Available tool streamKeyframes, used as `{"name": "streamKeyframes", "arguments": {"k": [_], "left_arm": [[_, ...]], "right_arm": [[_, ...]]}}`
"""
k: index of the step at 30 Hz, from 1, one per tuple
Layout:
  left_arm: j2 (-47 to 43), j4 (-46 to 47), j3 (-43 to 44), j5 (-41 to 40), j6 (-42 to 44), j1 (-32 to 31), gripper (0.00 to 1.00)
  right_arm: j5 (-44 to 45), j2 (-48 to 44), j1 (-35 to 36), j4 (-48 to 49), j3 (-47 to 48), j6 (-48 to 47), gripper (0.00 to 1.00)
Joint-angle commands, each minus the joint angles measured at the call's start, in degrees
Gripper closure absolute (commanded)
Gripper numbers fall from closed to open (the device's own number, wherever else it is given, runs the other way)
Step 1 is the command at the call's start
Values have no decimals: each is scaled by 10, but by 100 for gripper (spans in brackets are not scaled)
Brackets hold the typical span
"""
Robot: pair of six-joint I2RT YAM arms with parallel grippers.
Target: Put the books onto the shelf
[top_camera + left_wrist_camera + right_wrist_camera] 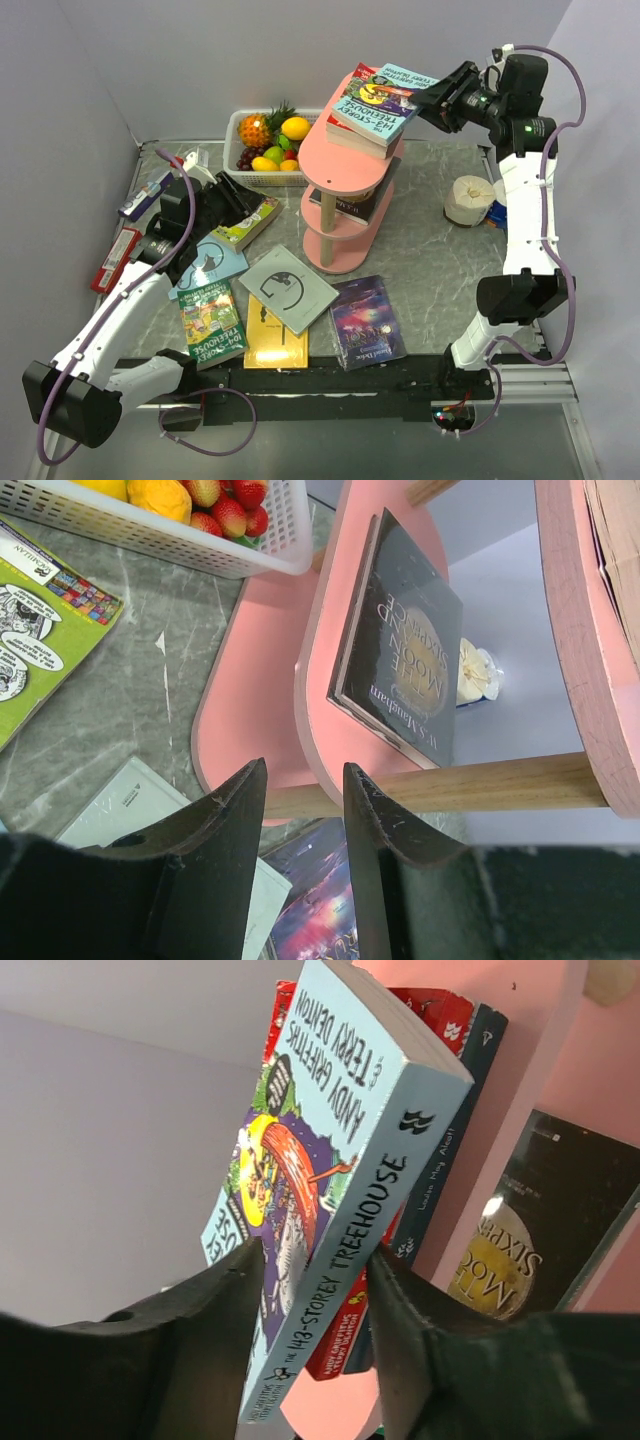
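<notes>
While atop shelf (338,165), book (340,1160) within pincer (315,1248).

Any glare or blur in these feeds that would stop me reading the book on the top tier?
Top view: even light, sharp, no harsh glare on the shelf. Right wrist: spine text on the blue book is crisp between dark, soft-focus fingers; one small glare spot on the black book behind. Left wrist: black book legible, fingers dim and close.

At least 12 books (368,322), 1 shelf (330,166), 1 basket (233,140).
</notes>
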Motion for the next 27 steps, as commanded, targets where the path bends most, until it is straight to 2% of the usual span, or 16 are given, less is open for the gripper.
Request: {"name": "streamKeyframes", "arguments": {"k": [1, 8, 12, 18, 23, 26, 27], "left_arm": [[-6, 19, 4, 11, -8, 2, 57], [-5, 20, 4, 11, -9, 2, 57], [-4, 16, 4, 10, -7, 2, 57], [-2, 15, 5, 8, -4, 2, 57], [3, 19, 6, 10, -7, 2, 57], [3, 21, 4, 13, -8, 2, 57], [3, 21, 3, 13, -9, 2, 57]], "right_arm": [[6, -10, -3, 32, 14, 2, 53], [10, 21, -2, 11, 55, -2, 52], [9, 46, -2, -15, 83, -13, 39], [24, 44, -3, -33, 74, -33, 28], [45, 27, -4, -44, 62, -44, 30], [48, 17, -3, -38, 47, -43, 35], [47, 13, -3, -30, 41, -42, 41]]}}
